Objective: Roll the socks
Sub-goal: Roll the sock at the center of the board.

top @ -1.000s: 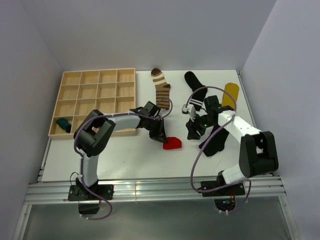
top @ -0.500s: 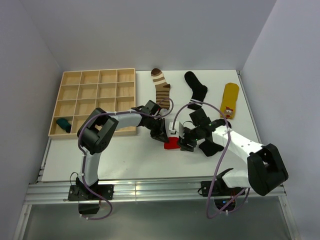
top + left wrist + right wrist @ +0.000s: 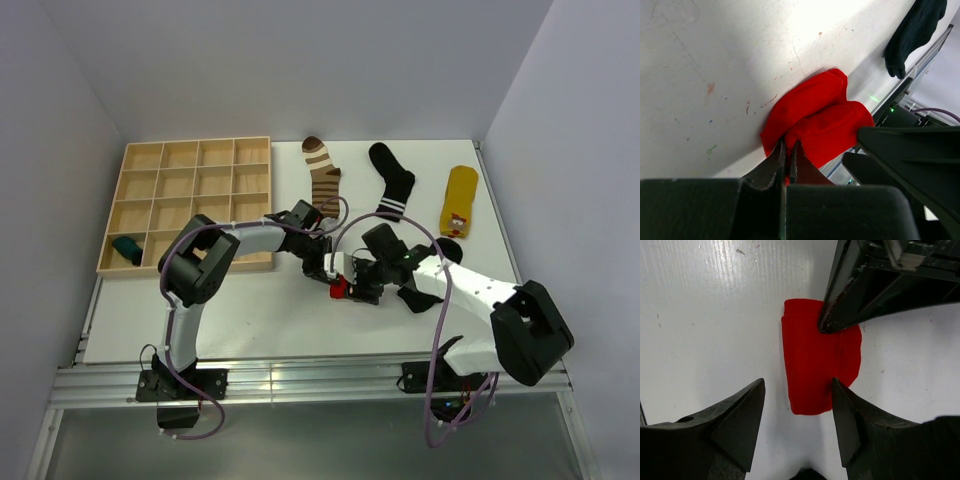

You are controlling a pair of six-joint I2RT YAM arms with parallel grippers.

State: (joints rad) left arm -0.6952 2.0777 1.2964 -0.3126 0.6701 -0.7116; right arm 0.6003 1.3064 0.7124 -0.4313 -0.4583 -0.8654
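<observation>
Left gripper (image 3: 787, 146) is clamped on the folded red sock (image 3: 812, 117) at frame centre, pinning it, so the right gripper (image 3: 797, 387), spread wide and empty, can probably roll it.

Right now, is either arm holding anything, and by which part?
The left gripper, jaws shut, pinches the red sock by an edge of its fold. The right gripper, jaws open, holds nothing.
</observation>
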